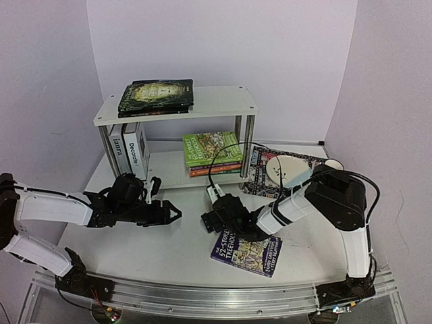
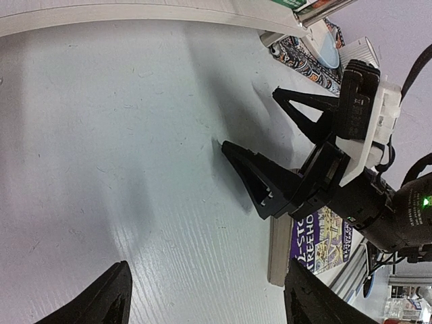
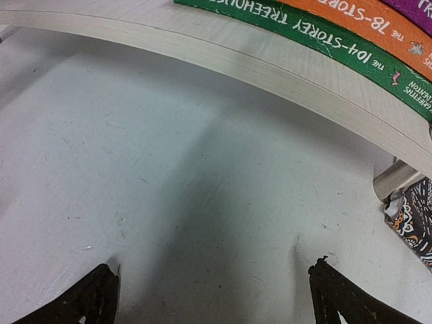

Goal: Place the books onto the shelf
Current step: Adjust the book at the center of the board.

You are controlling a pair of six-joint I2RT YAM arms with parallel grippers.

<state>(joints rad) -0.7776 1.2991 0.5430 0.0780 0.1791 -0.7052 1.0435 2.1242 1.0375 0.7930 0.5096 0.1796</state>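
The shelf (image 1: 202,100) stands at the back of the tabletop (image 1: 135,250), and most of the books are already on it. A couple of dark books (image 1: 156,96) lie flat on the left of its top board. On the lower board two white hardbacks (image 1: 129,150) stand upright at the left end. A stack of paperbacks (image 1: 212,152) lies flat towards the right, topped by a green cover; the right wrist view shows green, orange and purple Treehouse spines along the board's edge. One purple paperback (image 1: 248,253) is not on the shelf: it lies flat, cover up, on the tabletop in front, right of centre. The right arm (image 1: 337,196) bends down over that book's far left corner, and the right jaws reach past the corner and stand wide apart, with only bare tabletop between them. From the left wrist view the nearer jaw sits low, just beside the book's edge; whether it touches the tabletop I cannot tell. The left arm (image 1: 50,206) stretches in from the left, and the left jaws are also apart and hold nothing. They point at the right jaws across a small gap. A patterned mat (image 1: 260,181) with a white dish (image 1: 287,169) on it lies just right of the shelf.
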